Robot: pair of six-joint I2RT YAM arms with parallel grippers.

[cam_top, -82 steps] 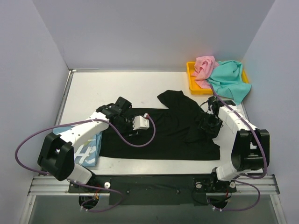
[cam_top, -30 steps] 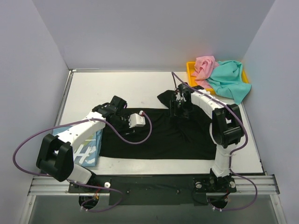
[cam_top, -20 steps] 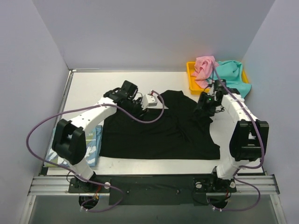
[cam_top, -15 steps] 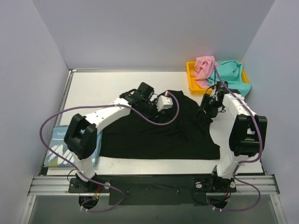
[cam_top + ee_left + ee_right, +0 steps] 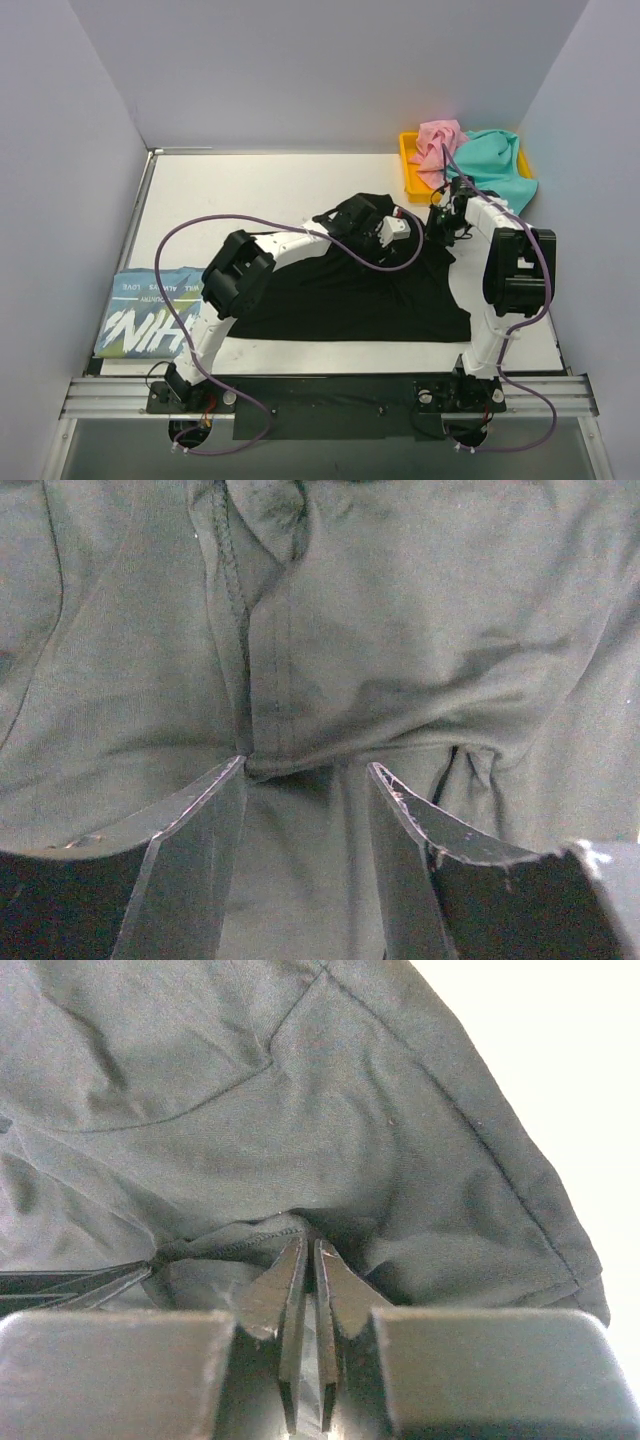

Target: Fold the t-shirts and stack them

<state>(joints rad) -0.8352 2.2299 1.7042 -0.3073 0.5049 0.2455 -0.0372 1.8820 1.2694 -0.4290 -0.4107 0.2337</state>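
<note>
The black t-shirt (image 5: pixel 340 295) lies spread across the middle of the table. My left gripper (image 5: pixel 385 228) reaches over its upper edge; in the left wrist view the left gripper (image 5: pixel 306 765) stands open, tips down on the black t-shirt (image 5: pixel 400 610), a stitched seam fold between them. My right gripper (image 5: pixel 440 222) sits at the shirt's upper right; in the right wrist view the right gripper (image 5: pixel 308 1247) is shut on a bunched fold of the black t-shirt (image 5: pixel 330 1110). The light blue t-shirt (image 5: pixel 150 318) lies flat at the near left. The pink t-shirt (image 5: pixel 438 140) and teal t-shirt (image 5: pixel 492 172) are heaped at the back right.
The yellow tray (image 5: pixel 409 168) under the pink and teal shirts stands at the back right corner. Grey walls close in the table on three sides. A purple cable (image 5: pixel 250 222) arcs above the left arm.
My left arm has swung from the shirt's left side across to its upper middle, uncovering the light blue shirt. My right gripper has moved toward the back of the table and shut on the black cloth.
</note>
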